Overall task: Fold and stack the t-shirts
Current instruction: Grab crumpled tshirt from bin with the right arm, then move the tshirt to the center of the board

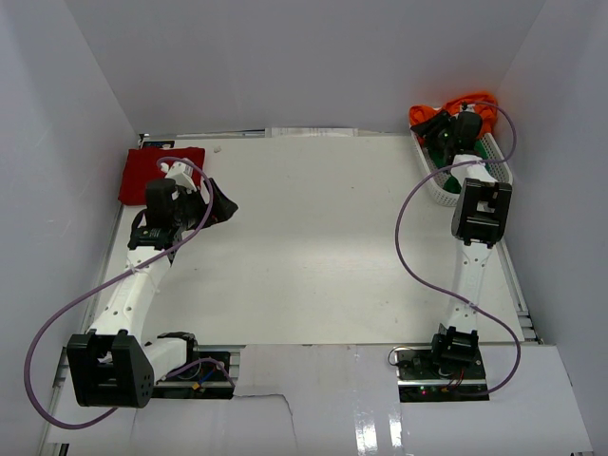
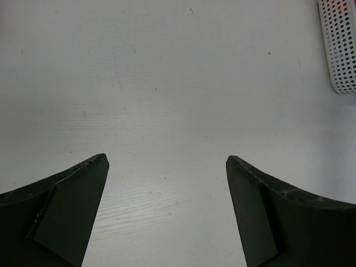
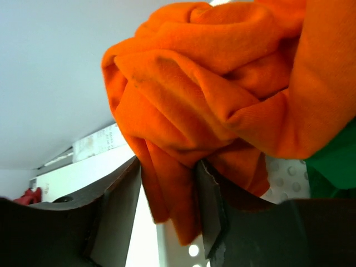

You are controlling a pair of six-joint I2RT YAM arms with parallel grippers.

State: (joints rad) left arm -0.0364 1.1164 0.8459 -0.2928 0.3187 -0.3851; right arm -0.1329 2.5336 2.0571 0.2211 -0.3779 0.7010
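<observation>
The right gripper (image 3: 167, 211) is closing on a hanging fold of the orange t-shirt (image 3: 211, 72), bunched in the basket (image 1: 432, 185) at the far right of the table (image 1: 313, 247). Raise the fabric clear of the rim before traversing. The left gripper (image 2: 167, 167) hangs wide open, holding nothing.

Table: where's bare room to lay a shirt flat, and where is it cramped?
Free: the wide middle of the table, between the dark red t-shirt at far left and the white mesh basket at far right; the open left tool hangs over it. Crowded: the basket corner, where the right tool is closing on the orange t-shirt beside the green t-shirt.
</observation>
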